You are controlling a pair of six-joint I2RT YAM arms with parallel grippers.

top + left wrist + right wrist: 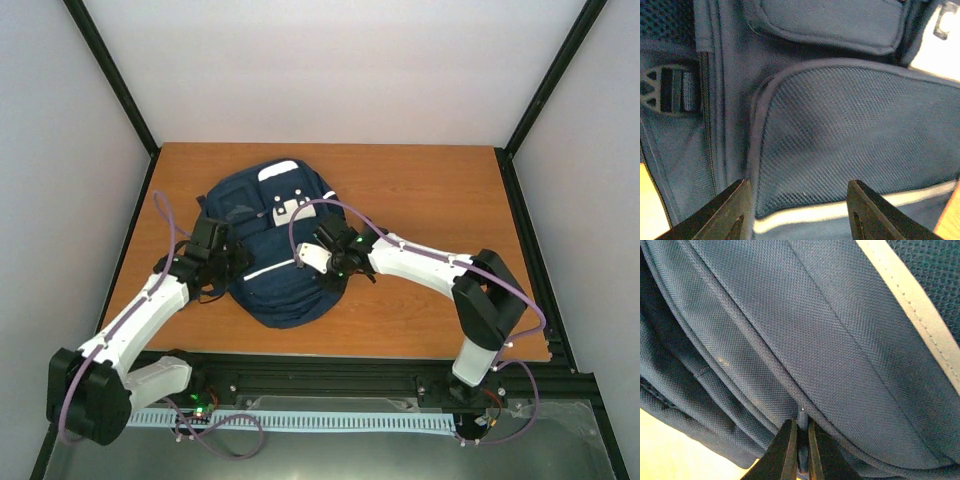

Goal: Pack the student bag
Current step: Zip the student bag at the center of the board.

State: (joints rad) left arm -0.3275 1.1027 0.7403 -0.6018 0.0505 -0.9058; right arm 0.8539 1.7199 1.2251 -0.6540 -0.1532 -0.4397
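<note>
Student bag (275, 265) lies flat on the surface (420, 200), left of centre. It is judged soft, floppy and light, best taken by seams or tabs. Left pincer (797, 197) stands apart over the mesh pocket (855, 140); right pincer (801, 452) is clamped on a small tab (802, 416) at a seam, probably a zip pull.

Student bag (275, 295): navy blue woven fabric, mesh-textured panel (850, 135) ahead of the black left fingers (725, 210), thin white stripe (815, 212) between their tips, white-grey patches (278, 170), plain navy above the black right fingers (782, 450); counter (420, 190) orange-brown.
</note>
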